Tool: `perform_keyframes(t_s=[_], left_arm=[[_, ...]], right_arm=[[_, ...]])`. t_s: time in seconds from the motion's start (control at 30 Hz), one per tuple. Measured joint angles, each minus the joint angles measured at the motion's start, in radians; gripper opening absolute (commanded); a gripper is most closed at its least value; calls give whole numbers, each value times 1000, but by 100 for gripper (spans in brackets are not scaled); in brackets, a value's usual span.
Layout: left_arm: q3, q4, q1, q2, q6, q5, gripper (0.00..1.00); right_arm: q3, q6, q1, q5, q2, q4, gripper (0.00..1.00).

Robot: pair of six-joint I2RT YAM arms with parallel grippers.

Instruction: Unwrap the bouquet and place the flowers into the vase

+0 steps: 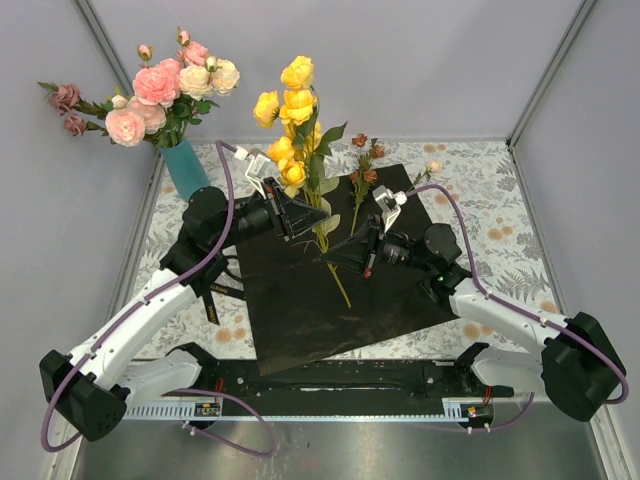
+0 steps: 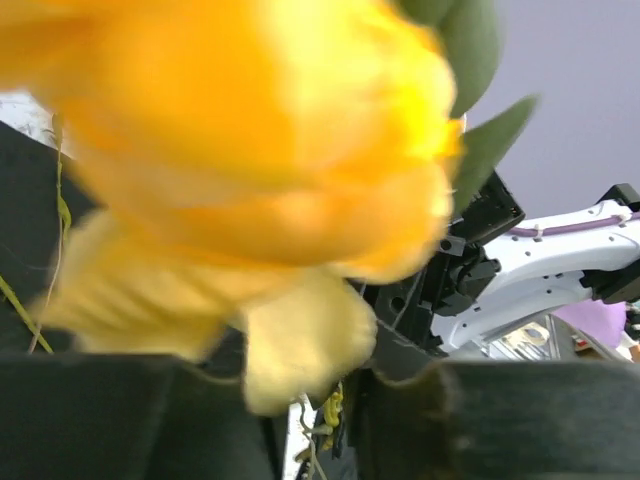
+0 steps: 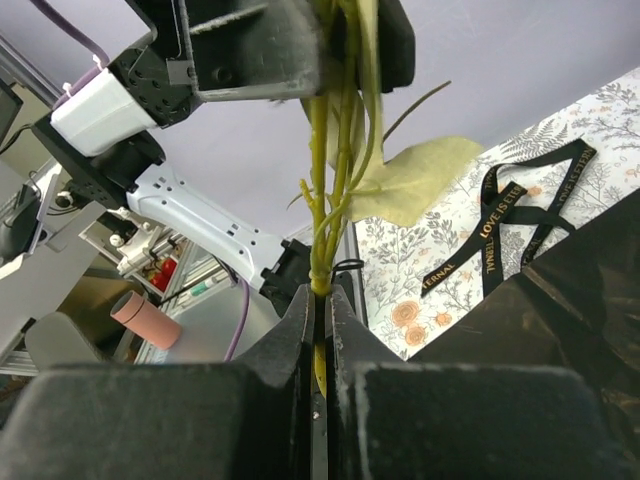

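We see R gripper [image 3: 320, 312] clenched on thin green stems of yellow fabric roses [image 1: 297, 100]. L gripper [image 3: 345, 40] straddles same stems higher up; can't tell if it grips.

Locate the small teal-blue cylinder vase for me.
Top view: the teal-blue vase stands at the far left corner of the table, holding pink roses, left of the yellow roses.

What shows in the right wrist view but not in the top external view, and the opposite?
Only right wrist: how the right gripper grips, jaws shut on the stems. Only top external: the vase holding pink roses, and the yellow blooms. Both: the stems, the left gripper around them higher up, the black paper.
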Motion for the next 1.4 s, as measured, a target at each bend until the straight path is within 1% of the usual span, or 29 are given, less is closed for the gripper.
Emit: perform_keyframes(t_s=[0.03,0.07,0.1,0.13,0.2,0.27,0.3,0.33,0.37,0.47,0.6,0.7,0.8,0.87,0.97,1.1,1.23,1.4], left_arm=[[0,3,-1,5,1,-3,2],[0,3,-1,8,0,-3,0],[0,2,-1,9,-4,-5,0],[0,1,-2,9,-3,-6,0],[0,-3,-5,5,7,-18,0],[-1,-14,-6,-8,39,-53,0],[-1,-24,-6,-18,59,-76,0],[-1,-32,-6,-30,82,-101,0],[-1,-42,-6,-43,109,-134,0],[-2,-66,-6,-90,203,-246,0],[-17,-62,-6,-162,378,-486,0],[-17,-4,4,-174,528,-690,0],[-15,76,56,-144,639,-822,0],[-3,119,130,-101,685,-883,0],[22,176,233,-22,716,-932,0],[40,291,343,82,748,-944,0],[66,406,412,172,772,-924,0],[144,529,484,294,782,-900,0]], right_arm=[[0,-7,1,0,0,-7,3],[-1,-13,1,3,-1,-14,7],[-2,-19,1,6,-1,-22,15],[-2,-24,1,9,-1,-26,26],[-6,-35,1,18,-3,-27,47],[-11,-46,1,35,-6,-35,72],[-14,-45,2,43,-8,-40,87],[-20,-51,2,58,-13,-47,97],[-27,-55,2,67,-17,-55,99],[-46,-69,3,101,-32,-73,99],[-67,-86,3,143,-59,-97,99],[-81,-99,3,167,-78,-109,99],[-90,-106,3,176,-85,-113,99],[-95,-113,3,187,-88,-117,99],[-98,-130,3,190,-91,-126,99],[-98,-148,3,190,-98,-144,99],[-98,-156,3,188,-121,-165,99],[-98,-171,3,189,-167,-189,99]])
